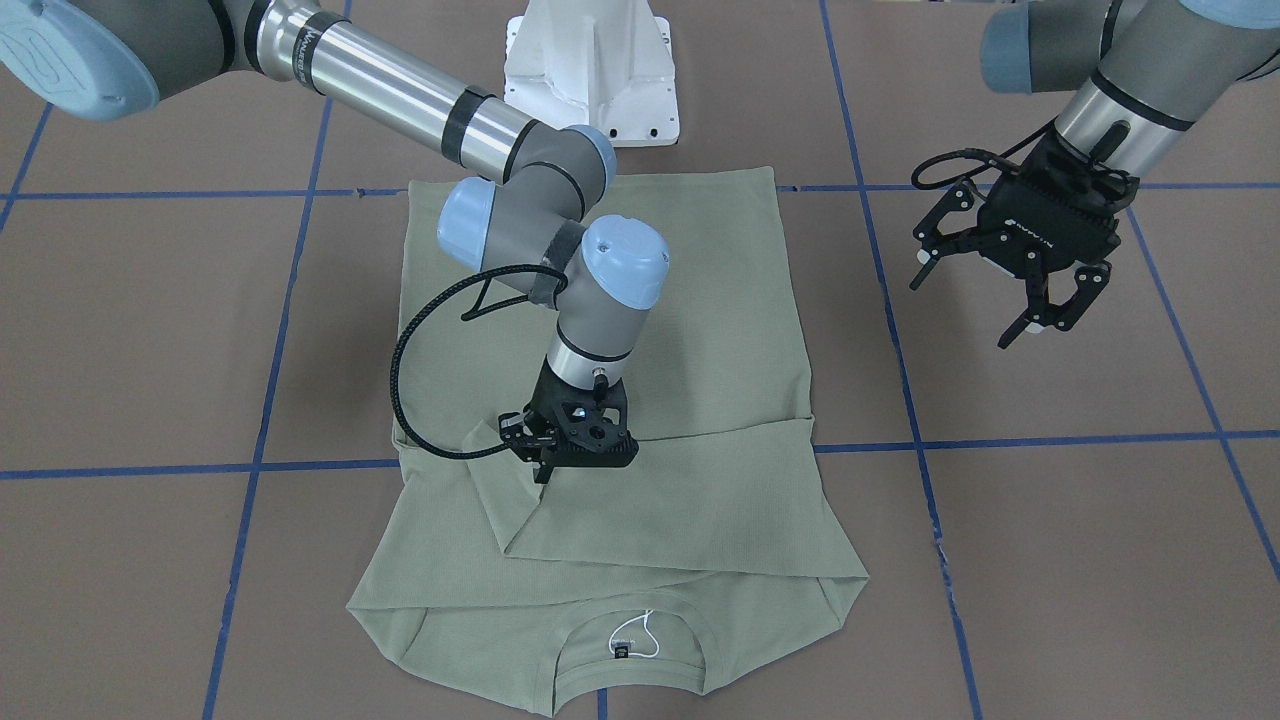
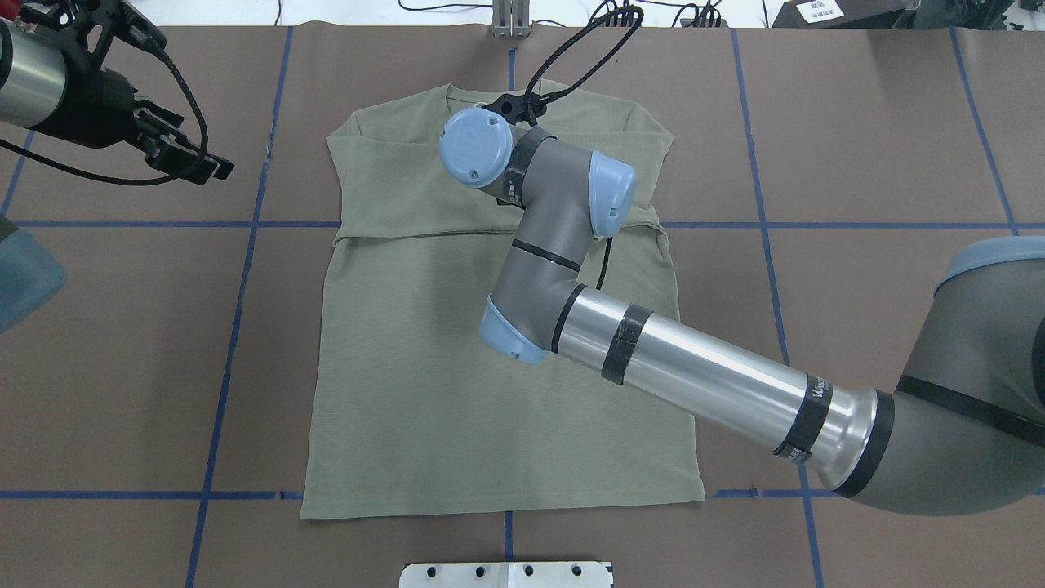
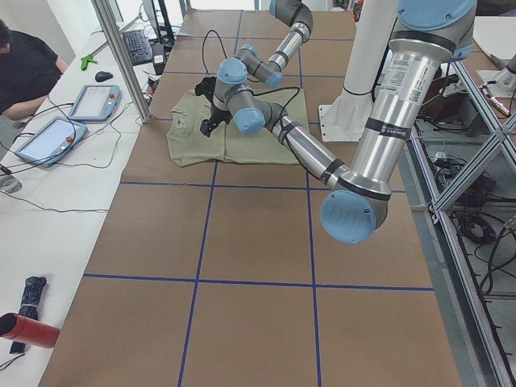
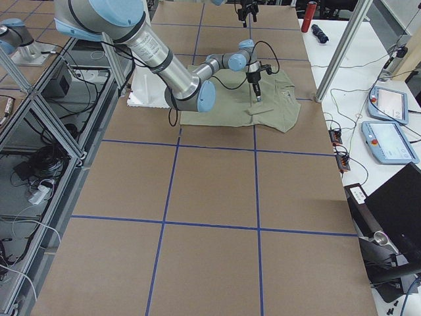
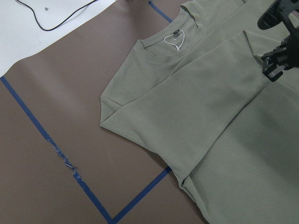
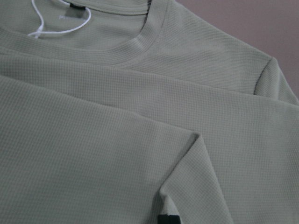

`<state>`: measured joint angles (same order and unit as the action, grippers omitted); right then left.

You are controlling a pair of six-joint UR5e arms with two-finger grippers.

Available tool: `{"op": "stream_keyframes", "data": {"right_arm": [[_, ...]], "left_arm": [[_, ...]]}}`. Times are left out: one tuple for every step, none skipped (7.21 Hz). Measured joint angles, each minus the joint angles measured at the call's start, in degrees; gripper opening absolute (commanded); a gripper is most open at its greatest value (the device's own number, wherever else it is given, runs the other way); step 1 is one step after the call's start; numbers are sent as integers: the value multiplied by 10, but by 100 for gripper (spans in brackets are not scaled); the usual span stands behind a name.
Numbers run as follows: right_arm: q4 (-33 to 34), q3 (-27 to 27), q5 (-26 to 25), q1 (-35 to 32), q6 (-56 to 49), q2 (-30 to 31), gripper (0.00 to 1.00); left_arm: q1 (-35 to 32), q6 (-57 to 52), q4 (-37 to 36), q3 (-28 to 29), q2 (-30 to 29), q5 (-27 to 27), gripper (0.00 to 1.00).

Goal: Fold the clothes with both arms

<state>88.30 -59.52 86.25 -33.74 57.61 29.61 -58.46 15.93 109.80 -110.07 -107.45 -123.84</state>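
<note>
The sage-green shirt lies flat on the brown table, collar with its white string loop away from the robot. Both sleeves are folded in across the chest. My right gripper is down on the shirt, its fingers closed on the edge of one folded sleeve; the right wrist view shows the knit close up and one black fingertip. In the overhead view the right wrist hides that gripper over the shirt. My left gripper is open and empty, raised beside the shirt; it also shows in the overhead view.
The white pedestal base stands at the shirt's hem side. Blue tape lines cross the table. A side bench holds tablets with an operator nearby. A red bottle stands at the far end.
</note>
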Motion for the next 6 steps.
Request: {"op": "stream_keyframes", "data": {"right_arm": [[7,-15,6,-13,-21,11,0],[13,-36,9,-29,-51,33,0],[16,-57,10,-43,-80,58,0],[17,-71,11,-53,-100,76,0],[17,-77,10,-60,-113,88,0],[16,-80,10,-64,-120,95,20]], "left_arm": [[0,0,0,1,0,0,100],[1,0,0,1,0,0,100],[1,1,0,2,0,0,100],[1,4,0,1,-1,0,100],[2,7,0,0,-1,0,100],[2,8,0,0,-1,0,100]]}}
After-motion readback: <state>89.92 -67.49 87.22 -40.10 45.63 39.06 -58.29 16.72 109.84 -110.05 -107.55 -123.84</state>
